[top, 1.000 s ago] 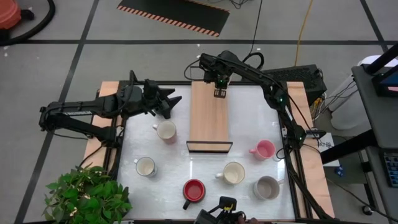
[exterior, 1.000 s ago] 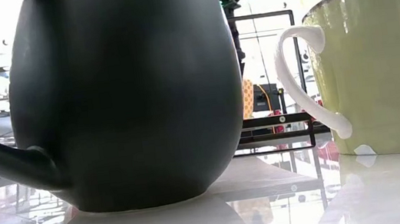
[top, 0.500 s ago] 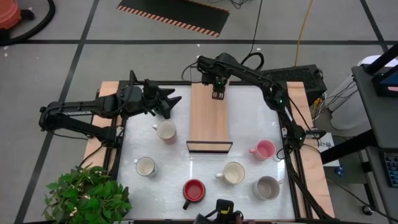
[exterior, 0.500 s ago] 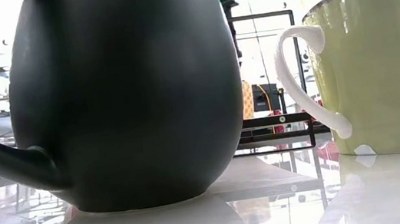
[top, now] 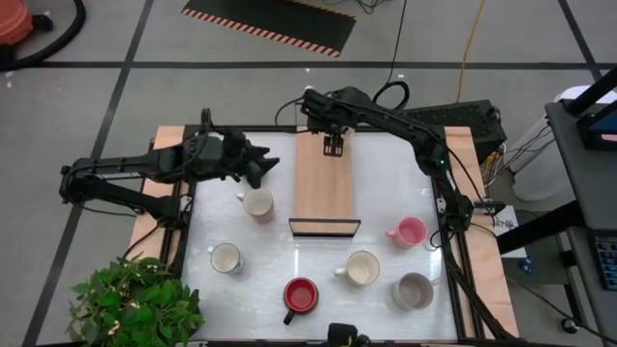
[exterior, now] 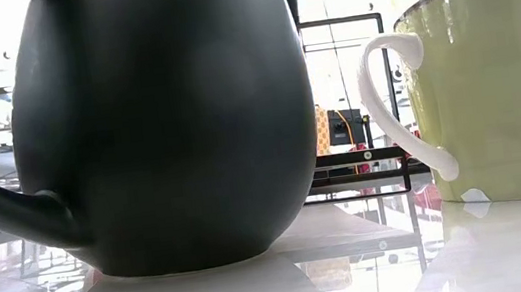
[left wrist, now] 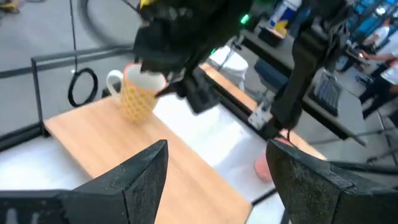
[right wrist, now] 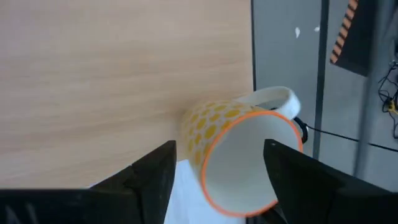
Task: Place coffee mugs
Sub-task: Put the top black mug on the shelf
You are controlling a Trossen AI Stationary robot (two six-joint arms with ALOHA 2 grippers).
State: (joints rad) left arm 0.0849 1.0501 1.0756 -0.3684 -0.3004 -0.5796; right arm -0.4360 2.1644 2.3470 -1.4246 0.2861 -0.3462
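The right gripper [top: 334, 146] hangs over the far end of the tray [top: 324, 193], jaws spread wide with nothing between them. Right under it a yellow-dotted mug [right wrist: 239, 155] sits upright on the wood, handle toward the tray's far edge, and the fingers [right wrist: 134, 180] stand clear on either side of it. I'd say that mug has been set down here on purpose, first in what should become a row along the tray.

The left gripper [top: 265, 162] waits near the table's far left corner, just beyond a cream mug [top: 257, 203], its fingers [left wrist: 140, 177] also spread and empty. From there it looks across the tray at the dotted mug [left wrist: 138, 94].

The other mugs are loose on the white table [top: 386, 173]: a second cream mug [top: 226, 258] near the left edge, a red mug [top: 301, 294] and a third cream mug [top: 362, 268] toward the near edge, a pink mug [top: 410, 231] and a grey mug [top: 415, 290] on the right. A black mug [exterior: 166, 118] stands against the low camera with a pale one [exterior: 495, 85] beside it.

The tabletop is glossy white with wooden strips at each side. A potted plant [top: 135, 308] sits at its near left corner. Beyond that is grey floor with dark tape lines, a hazard-striped mat [top: 270, 24] and cables.
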